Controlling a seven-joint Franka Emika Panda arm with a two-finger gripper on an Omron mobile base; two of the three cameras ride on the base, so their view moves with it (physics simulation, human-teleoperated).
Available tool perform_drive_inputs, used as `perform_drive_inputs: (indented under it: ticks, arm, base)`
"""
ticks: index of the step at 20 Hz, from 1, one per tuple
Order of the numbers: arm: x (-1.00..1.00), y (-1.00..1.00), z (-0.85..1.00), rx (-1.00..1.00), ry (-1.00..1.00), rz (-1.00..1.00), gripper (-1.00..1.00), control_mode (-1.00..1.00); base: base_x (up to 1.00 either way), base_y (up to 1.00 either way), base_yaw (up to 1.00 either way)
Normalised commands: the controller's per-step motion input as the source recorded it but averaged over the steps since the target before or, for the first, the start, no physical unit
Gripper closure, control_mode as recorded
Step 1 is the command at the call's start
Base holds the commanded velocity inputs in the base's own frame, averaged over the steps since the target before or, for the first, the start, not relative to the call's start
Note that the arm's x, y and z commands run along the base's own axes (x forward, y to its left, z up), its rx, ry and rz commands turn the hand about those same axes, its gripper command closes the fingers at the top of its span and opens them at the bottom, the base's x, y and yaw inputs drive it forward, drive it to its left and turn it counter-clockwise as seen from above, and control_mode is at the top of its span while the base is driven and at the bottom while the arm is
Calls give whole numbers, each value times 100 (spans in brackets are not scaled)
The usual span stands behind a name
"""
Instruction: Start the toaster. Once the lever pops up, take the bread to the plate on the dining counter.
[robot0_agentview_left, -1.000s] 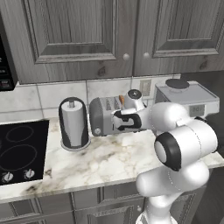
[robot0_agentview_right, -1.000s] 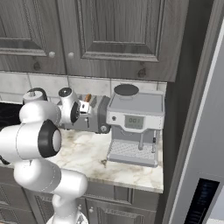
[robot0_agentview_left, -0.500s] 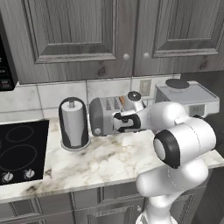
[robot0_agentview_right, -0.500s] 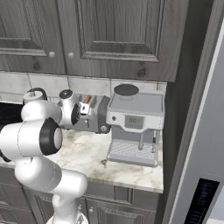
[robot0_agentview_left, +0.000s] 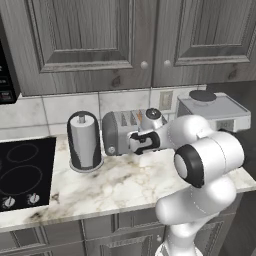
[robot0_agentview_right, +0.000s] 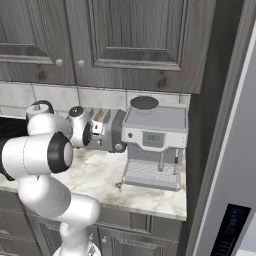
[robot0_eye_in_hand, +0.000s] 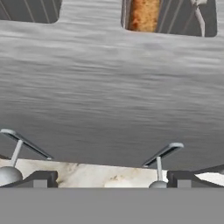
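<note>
While the arm is reaching low across the marble worktop (robot0_agentview_left: 115, 182), its gripper (robot0_eye_in_hand: 109, 178) is hovering with jaws spread wide and empty just in front of the toaster (robot0_agentview_left: 122, 131), whose slot is holding the bread (robot0_eye_in_hand: 143, 14)

No text reads clearly; the coffee machine (robot0_agentview_right: 153, 141) display shows digits too small to make out.
</note>
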Motion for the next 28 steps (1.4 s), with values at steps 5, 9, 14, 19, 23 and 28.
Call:
perform_drive_inputs:
  ticks: [5,9,14,19,23,28]
  arm:
    - [0,0,-20,0,0,0,-100,-100]
    - [0,0,-25,0,0,0,-100,-100]
    - [0,0,-30,0,0,0,-100,-100]
    - [0,0,-25,0,0,0,-100,-100]
    - [0,0,-21,0,0,0,-100,-100]
    - [-2,0,-4,0,-2,0,-100,-100]
  base:
    - [0,0,0]
    - [0,0,0]
    - [0,0,0]
    - [0,0,0]
    - [0,0,0]
    - [0,0,0]
